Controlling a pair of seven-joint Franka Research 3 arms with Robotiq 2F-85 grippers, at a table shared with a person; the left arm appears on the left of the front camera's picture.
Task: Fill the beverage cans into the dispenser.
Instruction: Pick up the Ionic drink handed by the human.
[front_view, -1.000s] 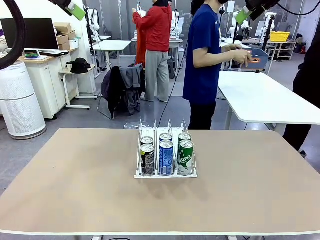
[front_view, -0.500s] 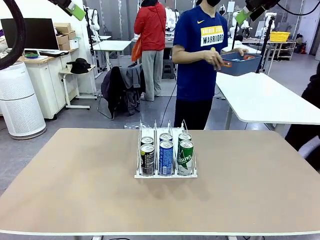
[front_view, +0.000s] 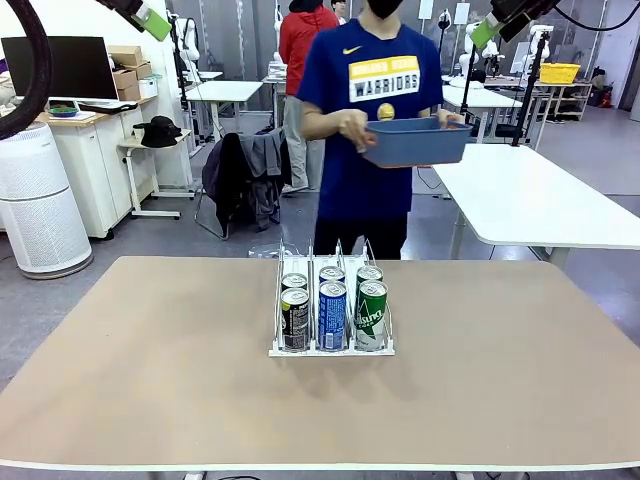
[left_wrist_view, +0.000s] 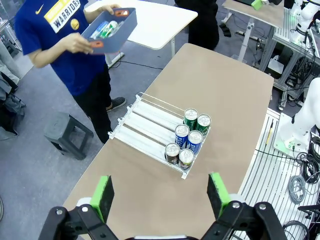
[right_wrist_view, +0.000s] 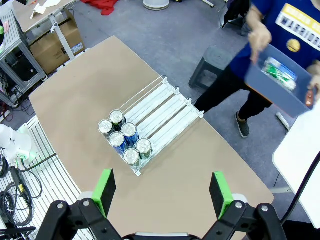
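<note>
state: left fingers (left_wrist_view: 103, 196) + right fingers (right_wrist_view: 105, 189) spread wide, empty, high over counter (front_view: 150, 350) | cans (front_view: 332, 315): six at robot-side end of dispenser (left_wrist_view: 141, 124), far lanes bare, more in person's bin (front_view: 415, 142) | risk: slim cans could tip on release or jam against wire dividers; bin set down close would crowd the reach

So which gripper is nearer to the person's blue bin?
Right, probably. The blue bin is right of the middle; the right gripper hangs high on that side, the left gripper high on the other.
</note>
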